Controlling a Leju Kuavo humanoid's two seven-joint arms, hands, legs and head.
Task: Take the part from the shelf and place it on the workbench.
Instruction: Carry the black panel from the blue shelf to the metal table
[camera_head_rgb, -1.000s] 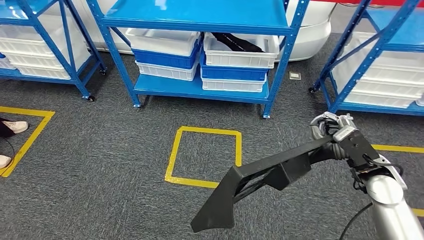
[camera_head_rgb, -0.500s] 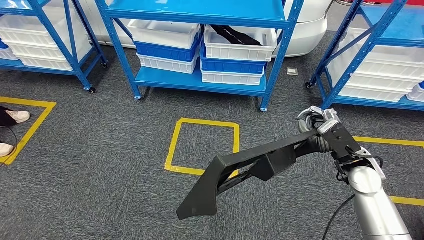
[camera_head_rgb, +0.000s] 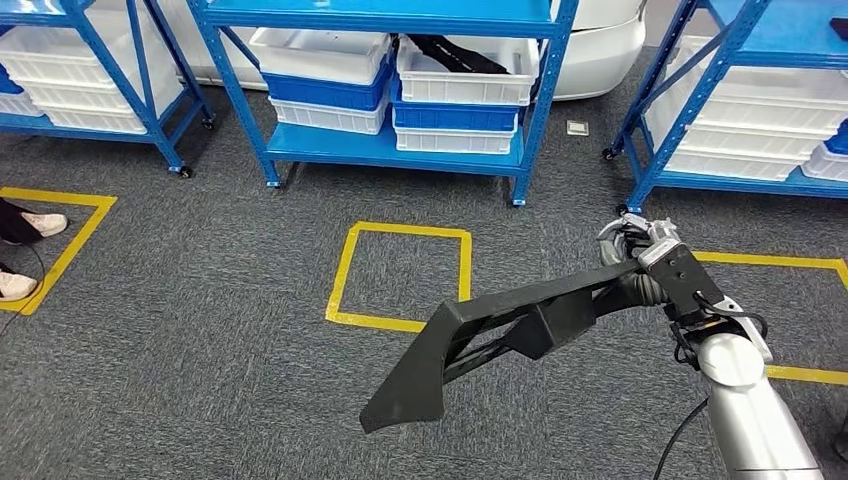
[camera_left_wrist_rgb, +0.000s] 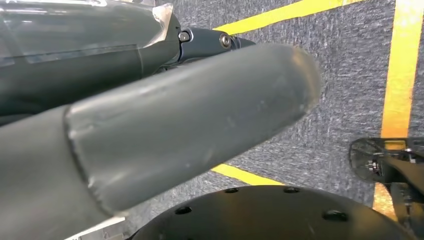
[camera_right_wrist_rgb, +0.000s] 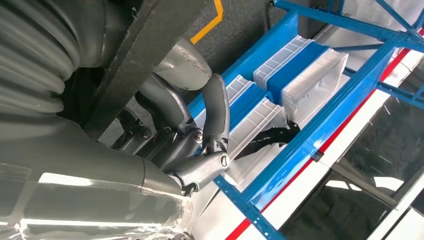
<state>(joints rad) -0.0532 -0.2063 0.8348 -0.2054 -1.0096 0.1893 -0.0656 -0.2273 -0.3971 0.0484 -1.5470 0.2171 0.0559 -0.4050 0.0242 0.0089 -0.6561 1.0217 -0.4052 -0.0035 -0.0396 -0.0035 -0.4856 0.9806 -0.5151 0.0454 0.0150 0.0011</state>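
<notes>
At the far left edge of the head view a person's pale shoes (camera_head_rgb: 28, 224) rest on the grey carpet floor (camera_head_rgb: 200, 340), inside a yellow taped outline (camera_head_rgb: 72, 235). Beyond them stands a blue shelf rack (camera_head_rgb: 150, 90) loaded with white bins (camera_head_rgb: 60, 70). The left hand (camera_left_wrist_rgb: 165, 130) appears in its wrist view as a thick grey thumb close against the lens, over carpet and yellow tape; whether its fingers are spread or curled I cannot tell. In the middle of the floor lies a yellow taped square (camera_head_rgb: 402, 275), and behind it the central blue shelf rack (camera_head_rgb: 385, 150) carries stacked white and blue bins (camera_head_rgb: 325, 75) on its low shelf, with a white bin (camera_head_rgb: 462, 75) on the right stack holding a dark part (camera_head_rgb: 450, 55). Nearer, the task's thing, a long black angular part (camera_head_rgb: 500, 335), hangs in the air above the carpet, its broad end low and near, overlapping the near right corner of the taped square, its narrow end rising to the right. There the right hand (camera_head_rgb: 655, 265) grips it, dark fingers (camera_right_wrist_rgb: 215, 110) wrapped around the narrow bar, at the end of the silver right arm (camera_head_rgb: 750, 420) coming in from the near right. Far right, a third blue shelf rack (camera_head_rgb: 700, 100) holds more white bins (camera_head_rgb: 760, 130), with a yellow tape line (camera_head_rgb: 790, 263) on the floor before it.
</notes>
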